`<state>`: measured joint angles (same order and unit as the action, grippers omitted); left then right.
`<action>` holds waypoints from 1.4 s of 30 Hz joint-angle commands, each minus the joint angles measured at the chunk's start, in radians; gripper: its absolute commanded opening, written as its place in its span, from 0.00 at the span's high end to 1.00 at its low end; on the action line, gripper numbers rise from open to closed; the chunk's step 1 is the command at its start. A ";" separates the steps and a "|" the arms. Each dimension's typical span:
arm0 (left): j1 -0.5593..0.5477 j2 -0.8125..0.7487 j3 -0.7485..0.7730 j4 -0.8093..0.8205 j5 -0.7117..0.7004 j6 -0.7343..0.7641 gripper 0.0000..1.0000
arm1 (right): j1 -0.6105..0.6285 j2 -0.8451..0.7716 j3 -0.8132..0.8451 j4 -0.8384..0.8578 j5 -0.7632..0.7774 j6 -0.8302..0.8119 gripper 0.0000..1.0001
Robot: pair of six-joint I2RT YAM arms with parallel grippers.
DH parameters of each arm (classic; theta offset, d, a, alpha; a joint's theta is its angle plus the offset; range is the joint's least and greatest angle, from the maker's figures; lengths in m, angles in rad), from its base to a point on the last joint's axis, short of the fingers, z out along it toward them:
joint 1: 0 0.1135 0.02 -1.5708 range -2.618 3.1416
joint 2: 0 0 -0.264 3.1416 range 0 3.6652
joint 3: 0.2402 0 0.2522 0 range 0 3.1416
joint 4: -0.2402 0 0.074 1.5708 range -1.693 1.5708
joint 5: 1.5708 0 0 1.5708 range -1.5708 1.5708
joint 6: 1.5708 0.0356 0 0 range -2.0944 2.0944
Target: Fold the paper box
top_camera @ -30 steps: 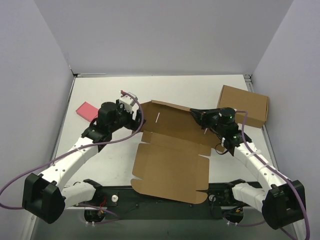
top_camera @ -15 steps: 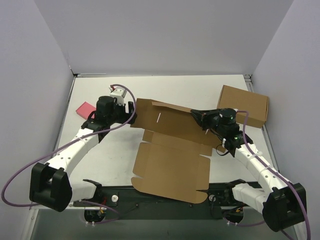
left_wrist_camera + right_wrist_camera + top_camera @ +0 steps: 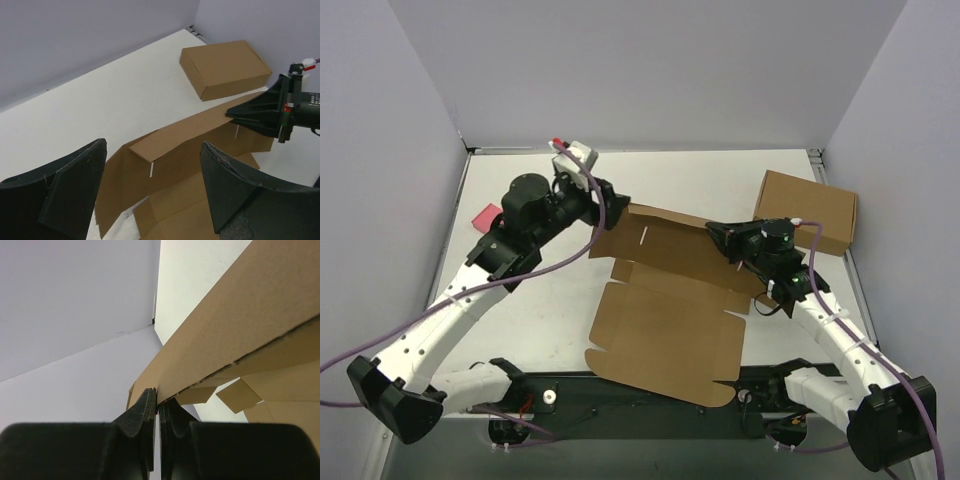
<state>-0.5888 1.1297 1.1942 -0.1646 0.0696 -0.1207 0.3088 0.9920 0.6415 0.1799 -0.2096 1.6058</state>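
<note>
The paper box (image 3: 665,320) lies in the middle of the desk (image 3: 540,300). Most of it is a flat brown sheet with its flaps spread out, and its near edge lies over the dark base plate (image 3: 570,385) between my two arms. The box's rear panel (image 3: 670,245) is lifted off the desk and stands tilted along the far side of the sheet. Two thin white slits (image 3: 151,169) show in that panel.

My right pincer (image 3: 713,229) is at the right end of the raised panel. Its jaws are pressed together on the panel's upper edge. In the right wrist view the cardboard edge runs straight into the closed tips, so I have that end of the panel clamped.

My left pincer (image 3: 612,203) hovers at the paper box's far left corner, just beyond the left end of the raised panel. Its fingers (image 3: 65,195) stand wide apart with nothing held between them. In the left wrist view the panel's left end shows through the gap, lower down and apart from both fingers.

A second cardboard box (image 3: 807,210), fully formed and closed, sits to the far right of the paper box, near it but not touching it. A small pink block (image 3: 486,215) lies on the desk well to the left of the paper box, partly hidden by my left arm.
</note>
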 commanded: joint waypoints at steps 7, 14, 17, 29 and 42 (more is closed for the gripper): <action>-0.049 0.214 0.096 -0.053 0.131 -0.181 0.17 | 0.006 -0.038 0.020 -0.065 0.045 -0.089 1.00; -0.054 0.242 0.054 0.068 0.157 -0.241 0.17 | 0.006 -0.033 0.014 -0.065 0.050 -0.096 1.00; -0.055 0.255 0.048 0.086 0.173 -0.257 0.17 | 0.006 -0.030 0.007 -0.065 0.050 -0.098 1.00; -0.095 0.289 0.013 0.092 0.187 -0.284 0.18 | 0.006 -0.036 0.010 -0.082 0.059 -0.113 1.00; -0.128 0.340 -0.018 0.204 0.217 -0.388 0.18 | 0.006 -0.061 0.004 -0.120 0.090 -0.139 1.00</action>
<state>-0.7063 1.4521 1.1748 -0.0555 0.2516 -0.4648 0.3092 0.9524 0.6418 0.1097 -0.1406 1.5387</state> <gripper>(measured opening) 0.819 0.043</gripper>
